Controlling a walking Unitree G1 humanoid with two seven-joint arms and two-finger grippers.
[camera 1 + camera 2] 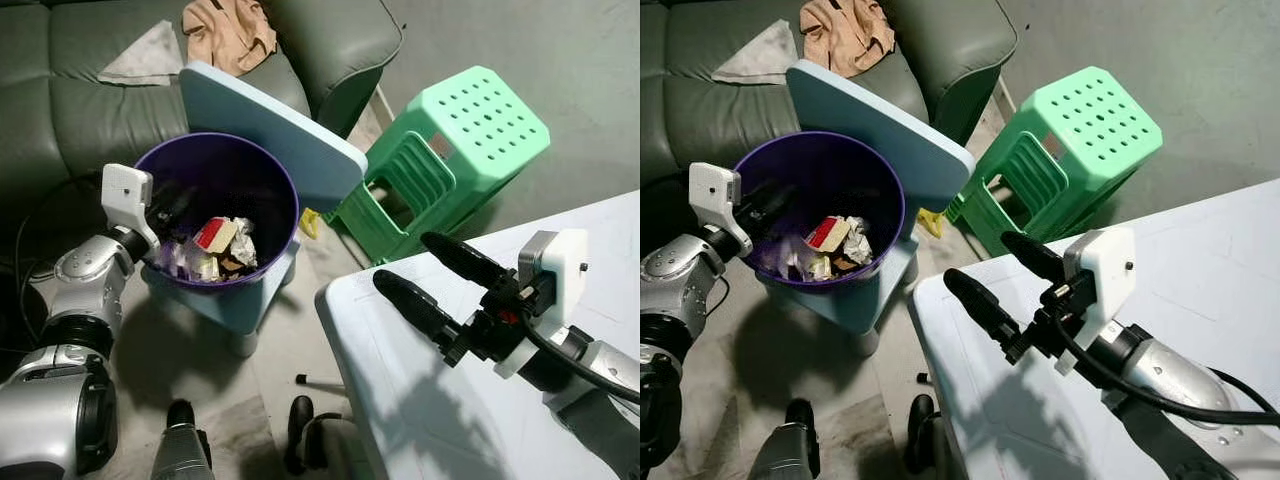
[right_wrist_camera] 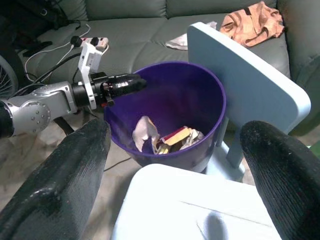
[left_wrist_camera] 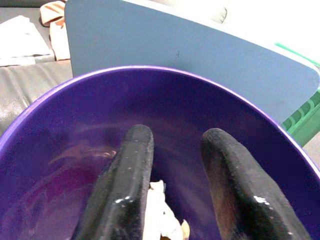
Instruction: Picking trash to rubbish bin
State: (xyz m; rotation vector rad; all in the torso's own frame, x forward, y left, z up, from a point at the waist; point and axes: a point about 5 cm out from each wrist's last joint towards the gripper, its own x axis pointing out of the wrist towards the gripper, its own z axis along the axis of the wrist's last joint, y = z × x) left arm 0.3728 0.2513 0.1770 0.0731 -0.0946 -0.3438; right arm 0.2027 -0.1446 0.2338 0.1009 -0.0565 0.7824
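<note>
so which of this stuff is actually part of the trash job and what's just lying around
Part of the job:
purple bin
trash inside it
left gripper, open over the bin
right gripper, open above the white table

Just lying about:
green stool
blue chair
sofa
tan cloth

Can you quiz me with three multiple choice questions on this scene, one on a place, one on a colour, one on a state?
1. Where is the left end effector?
A. over the purple rubbish bin
B. on the sofa
C. under the stool

2. What colour is the plastic stool?
A. red
B. green
C. black

3. How is the right end effector?
A. shut on trash
B. shut and empty
C. open and empty

Answers:
1 A, its fingers reach over the bin's rim above the trash.
2 B, the perforated stool beside the blue chair is green.
3 C, its fingers are spread above the white table with nothing between them.
</note>
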